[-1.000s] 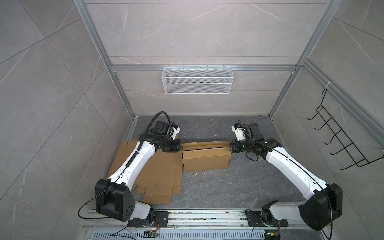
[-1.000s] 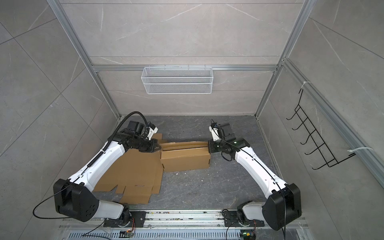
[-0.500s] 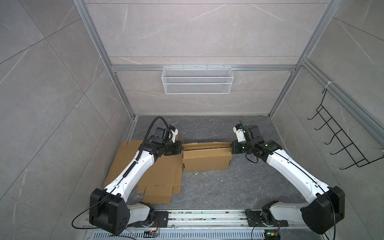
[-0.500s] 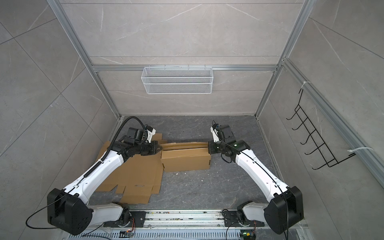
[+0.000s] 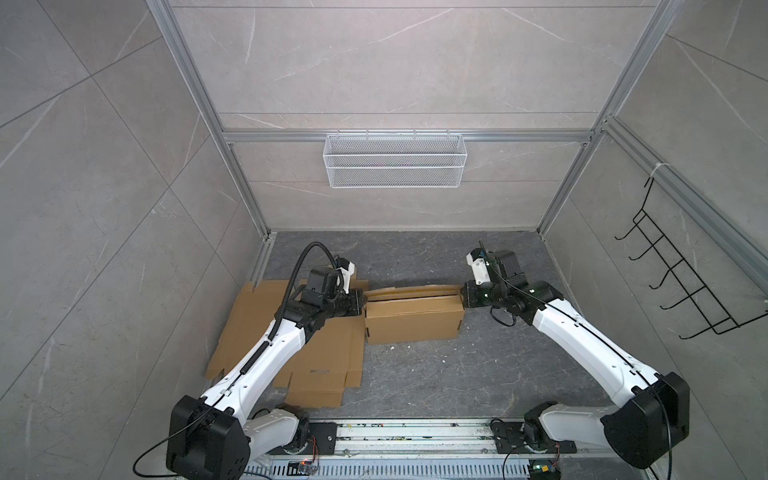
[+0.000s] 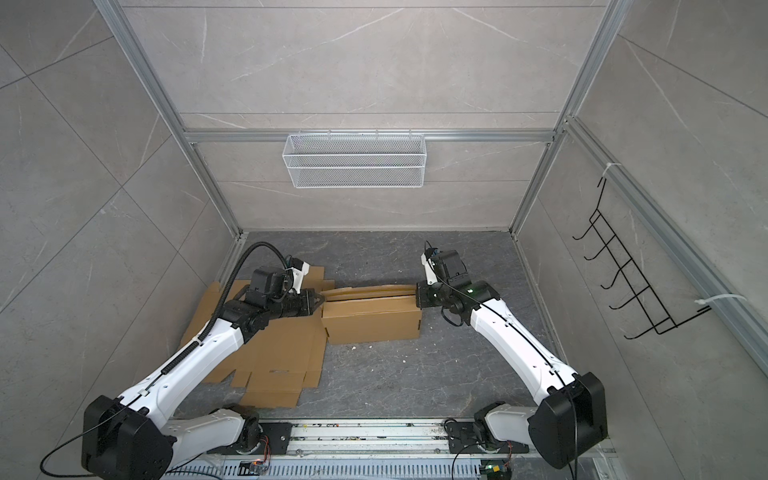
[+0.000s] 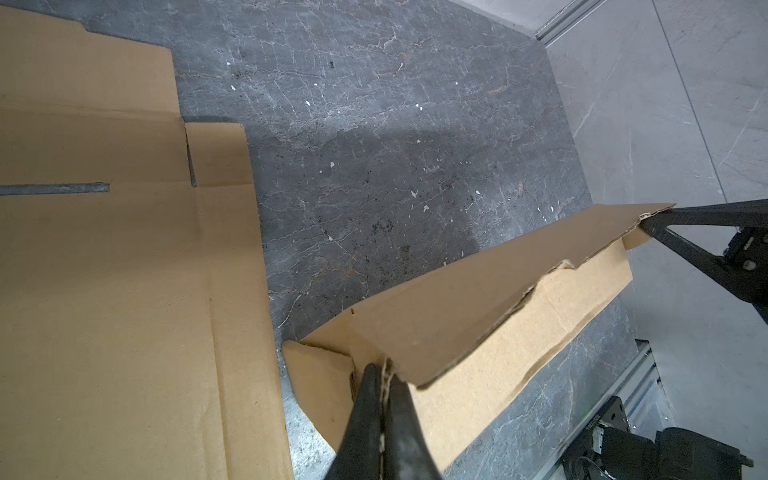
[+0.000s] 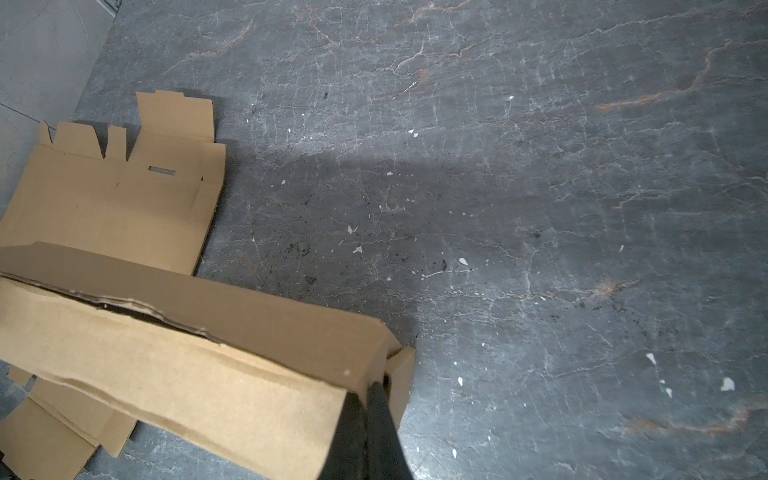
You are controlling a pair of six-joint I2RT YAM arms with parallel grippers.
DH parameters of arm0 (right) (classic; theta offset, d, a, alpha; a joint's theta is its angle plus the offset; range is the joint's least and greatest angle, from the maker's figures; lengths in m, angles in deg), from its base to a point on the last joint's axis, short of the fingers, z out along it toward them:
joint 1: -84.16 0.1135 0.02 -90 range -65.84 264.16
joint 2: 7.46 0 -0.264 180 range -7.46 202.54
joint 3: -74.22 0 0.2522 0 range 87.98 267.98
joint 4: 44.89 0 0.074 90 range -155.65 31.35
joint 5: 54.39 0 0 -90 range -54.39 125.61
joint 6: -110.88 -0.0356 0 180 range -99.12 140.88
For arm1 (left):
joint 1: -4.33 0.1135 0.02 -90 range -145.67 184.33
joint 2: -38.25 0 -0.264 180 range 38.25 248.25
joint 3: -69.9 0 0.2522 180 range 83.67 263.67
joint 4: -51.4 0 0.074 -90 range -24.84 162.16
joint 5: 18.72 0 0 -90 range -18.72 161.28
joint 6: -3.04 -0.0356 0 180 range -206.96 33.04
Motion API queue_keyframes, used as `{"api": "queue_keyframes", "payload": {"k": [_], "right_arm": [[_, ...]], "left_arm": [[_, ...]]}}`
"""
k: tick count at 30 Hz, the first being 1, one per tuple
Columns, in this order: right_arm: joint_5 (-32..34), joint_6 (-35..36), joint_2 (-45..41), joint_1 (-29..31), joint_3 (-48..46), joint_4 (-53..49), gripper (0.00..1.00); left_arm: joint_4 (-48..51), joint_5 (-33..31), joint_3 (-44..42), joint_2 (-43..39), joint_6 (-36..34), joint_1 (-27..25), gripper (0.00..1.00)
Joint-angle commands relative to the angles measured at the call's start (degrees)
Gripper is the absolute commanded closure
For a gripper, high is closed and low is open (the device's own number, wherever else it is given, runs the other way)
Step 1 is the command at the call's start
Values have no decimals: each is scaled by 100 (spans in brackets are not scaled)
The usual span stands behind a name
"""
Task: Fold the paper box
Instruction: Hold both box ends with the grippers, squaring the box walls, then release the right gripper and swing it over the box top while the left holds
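The paper box (image 5: pixel 413 318) (image 6: pixel 372 322) is a brown cardboard box lying lengthwise on the dark floor, its long top flaps folded over with a narrow seam showing. My left gripper (image 5: pixel 362 302) (image 6: pixel 321 298) is at the box's left end. In the left wrist view it (image 7: pixel 386 370) is shut on a corrugated edge of the box (image 7: pixel 478 316). My right gripper (image 5: pixel 463 296) (image 6: pixel 417 296) is at the opposite end. In the right wrist view it (image 8: pixel 372 384) is shut on the end corner of the box (image 8: pixel 187 365).
Flat unfolded cardboard sheets (image 5: pixel 257 328) (image 6: pixel 286 349) (image 8: pixel 116 199) lie on the floor under the left arm, right beside the box. A white wire basket (image 5: pixel 394 160) hangs on the back wall and a black hook rack (image 5: pixel 681 286) on the right wall.
The left arm has swung its elbow outward and lower while its gripper stayed at the box's left end. The box and the right gripper have barely moved.
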Motion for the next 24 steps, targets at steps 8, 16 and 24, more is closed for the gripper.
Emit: {"api": "queue_keyframes", "payload": {"k": [8,16,24], "right_arm": [[-488,-225,-78,63,29,-372,85],[-1035,11,-235,-134,283,-573,59],[-322,1814,-804,-184,849,-1418,42]], "left_arm": [[465,-331,-494,-104,-114,-297,100],[493,-417,-523,-139,-126,-346,100],[476,-448,-546,-139,-124,-392,100]]}}
